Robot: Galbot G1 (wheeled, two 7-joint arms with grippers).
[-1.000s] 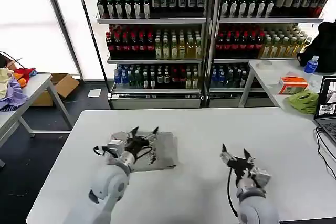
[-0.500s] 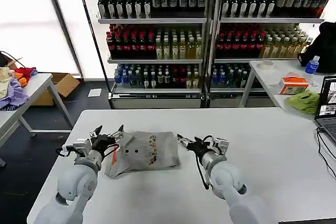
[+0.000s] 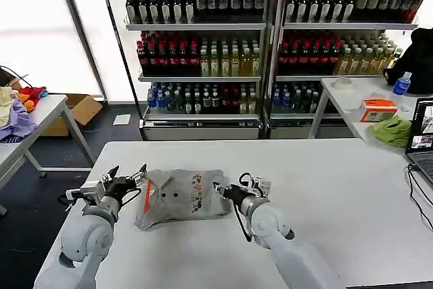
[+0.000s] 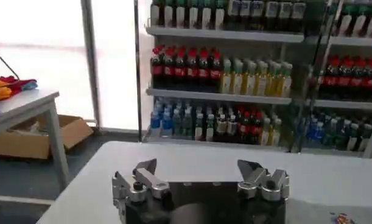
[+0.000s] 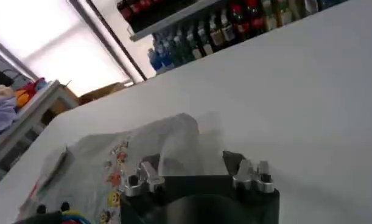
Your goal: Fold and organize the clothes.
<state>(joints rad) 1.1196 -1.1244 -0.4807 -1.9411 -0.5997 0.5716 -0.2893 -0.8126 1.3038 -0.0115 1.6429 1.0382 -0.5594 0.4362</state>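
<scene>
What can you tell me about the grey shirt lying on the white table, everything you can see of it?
The grey shirt is a light grey, soft-looking garment folded into a rough, slightly rumpled rectangle, lying flat on the white table. A column of small multicoloured printed figures runs across its middle, two dark dots sit beside it, and an orange strip shows near its left edge. The left tool is open just off that edge; the right tool is open at its right edge, whether touching is unclear.

The chest print [image 5: 115, 178] on the folded shirt [image 5: 125, 158] was blurred, possibly cartoon figures; its near part was hidden behind the right gripper [image 5: 195, 167].
</scene>
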